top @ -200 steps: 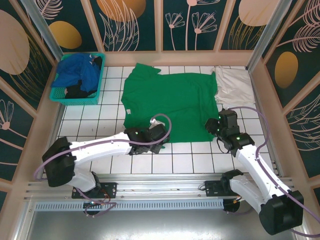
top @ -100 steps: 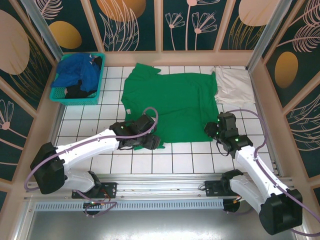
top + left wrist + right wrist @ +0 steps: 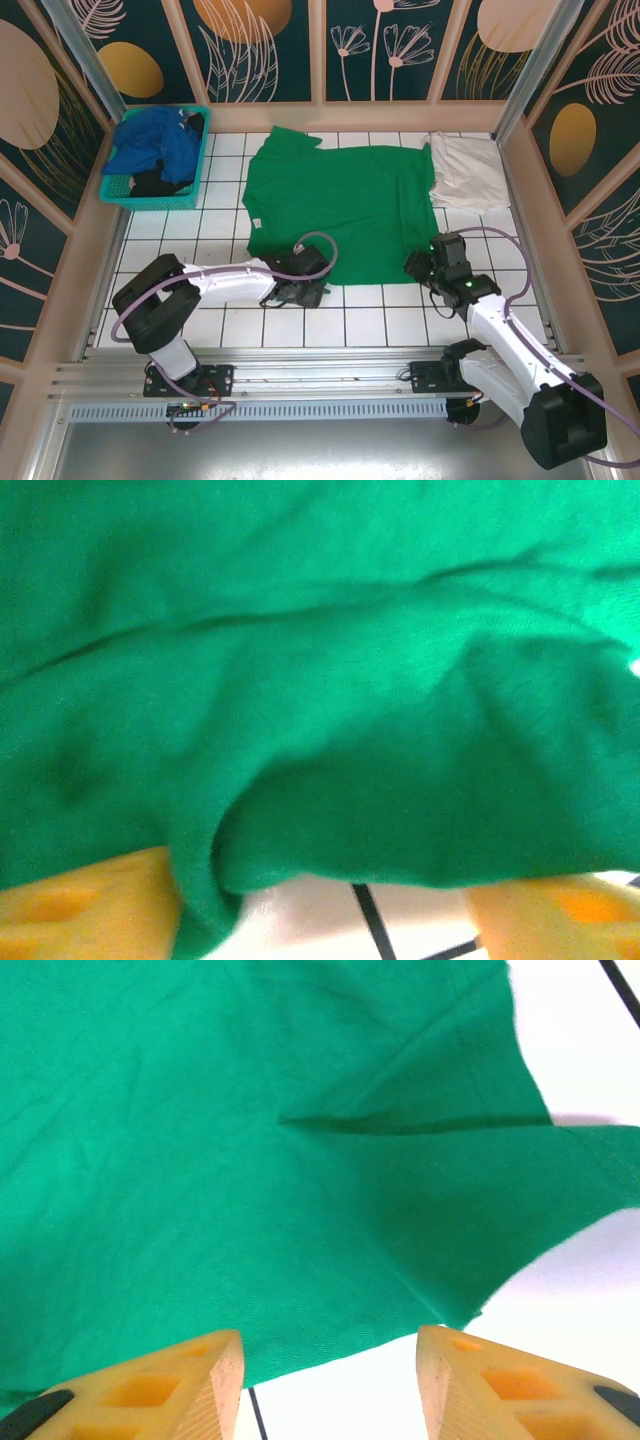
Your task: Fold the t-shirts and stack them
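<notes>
Green t-shirt (image 3: 340, 212) spread flat, left gripper (image 3: 318, 912) and right gripper (image 3: 328, 1360) both released at near hem

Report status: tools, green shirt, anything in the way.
Left tool open, green t-shirt hem draped on one finger. Right tool open at near hem. Shirt spread flat, unfolded. Cream-white t-shirt against its far-right edge.

Green t-shirt (image 3: 340, 205) spread flat mid-table on white tiles (image 3: 370, 325). Cream-white t-shirt (image 3: 462, 172) lies at its right, touching the sleeve. Blue t-shirt (image 3: 152, 140) heaped in teal basket (image 3: 120, 192), far left corner. Left gripper (image 3: 300, 291) low at the green shirt's near hem, left part. Right gripper (image 3: 419, 263) at the near right corner of that hem.
</notes>
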Motion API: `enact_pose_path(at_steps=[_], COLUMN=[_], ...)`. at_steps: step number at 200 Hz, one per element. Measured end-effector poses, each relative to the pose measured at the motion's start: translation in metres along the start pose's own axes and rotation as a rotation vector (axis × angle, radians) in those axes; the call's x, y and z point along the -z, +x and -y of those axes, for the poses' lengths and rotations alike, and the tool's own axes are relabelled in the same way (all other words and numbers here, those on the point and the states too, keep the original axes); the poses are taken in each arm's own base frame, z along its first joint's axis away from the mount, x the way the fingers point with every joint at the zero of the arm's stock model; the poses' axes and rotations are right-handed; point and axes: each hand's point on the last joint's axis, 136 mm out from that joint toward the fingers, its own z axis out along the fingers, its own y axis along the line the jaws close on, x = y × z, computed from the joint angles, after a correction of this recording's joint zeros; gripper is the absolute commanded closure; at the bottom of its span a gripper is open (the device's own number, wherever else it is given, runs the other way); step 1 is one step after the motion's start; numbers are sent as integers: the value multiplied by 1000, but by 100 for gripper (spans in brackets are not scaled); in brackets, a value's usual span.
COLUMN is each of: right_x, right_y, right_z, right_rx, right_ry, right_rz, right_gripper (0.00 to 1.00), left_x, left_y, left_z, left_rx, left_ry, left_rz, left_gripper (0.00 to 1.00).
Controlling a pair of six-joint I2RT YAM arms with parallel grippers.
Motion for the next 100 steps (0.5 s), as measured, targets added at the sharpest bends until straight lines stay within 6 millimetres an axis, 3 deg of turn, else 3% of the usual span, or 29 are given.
enact_pose_path(at_steps=[20,55,76,100], right_x=[-2,-3,-2,4], right_y=[0,-2,-3,-8], right_z=[6,18,22,19], right_rx=[-11,-35,-42,-47], right_ry=[31,95,117,109], right_rz=[4,27,33,47], right_gripper=[49,44,40,37], left_x=[-2,16,53,111], left_y=[-6,-14,-31,-56], left_z=[-3,-12,-10,-3], left_rx=[6,-16,-42,-66], left_ry=[-30,-74,-55,6], left_rz=[23,56,114,220], left_gripper=[100,100,100,100])
